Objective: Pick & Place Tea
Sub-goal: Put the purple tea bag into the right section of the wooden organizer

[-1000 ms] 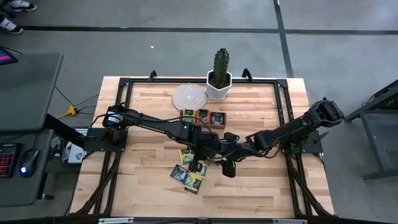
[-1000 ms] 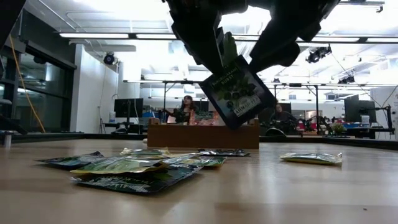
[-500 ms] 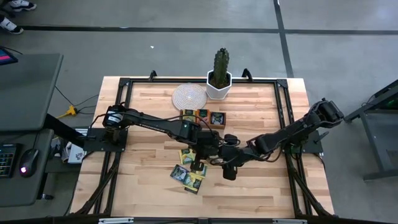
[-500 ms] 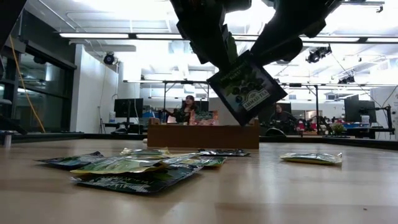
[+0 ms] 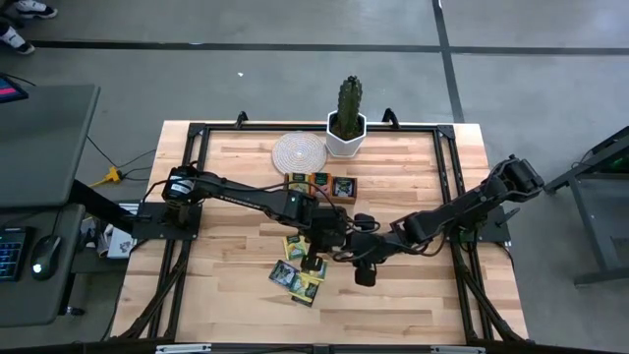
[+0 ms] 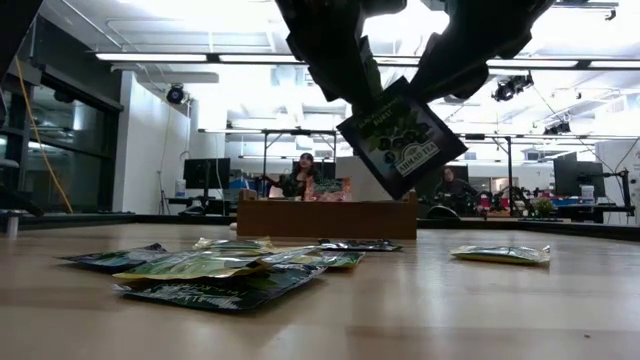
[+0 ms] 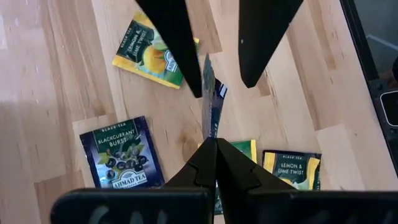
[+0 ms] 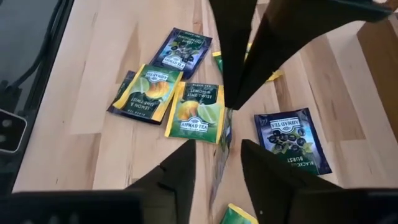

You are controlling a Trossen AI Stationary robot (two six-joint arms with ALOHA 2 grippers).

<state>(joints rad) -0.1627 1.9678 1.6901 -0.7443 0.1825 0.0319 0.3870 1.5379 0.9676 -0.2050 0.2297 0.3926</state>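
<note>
While pinched edge-on in closed left gripper (image 7: 216, 144), dark Blackcurrant Burst packet (image 6: 401, 138) hangs tilted between parted fingers of right gripper (image 8: 216, 151), directly ahead; handover likely.

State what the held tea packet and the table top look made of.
Held tea packet: apparently glossy printed foil or coated paper; thin, flat, light glints on it. Pinched by the left claw, the right claw open around it. Table top: pale wood planks, visible grain and seams.
</note>
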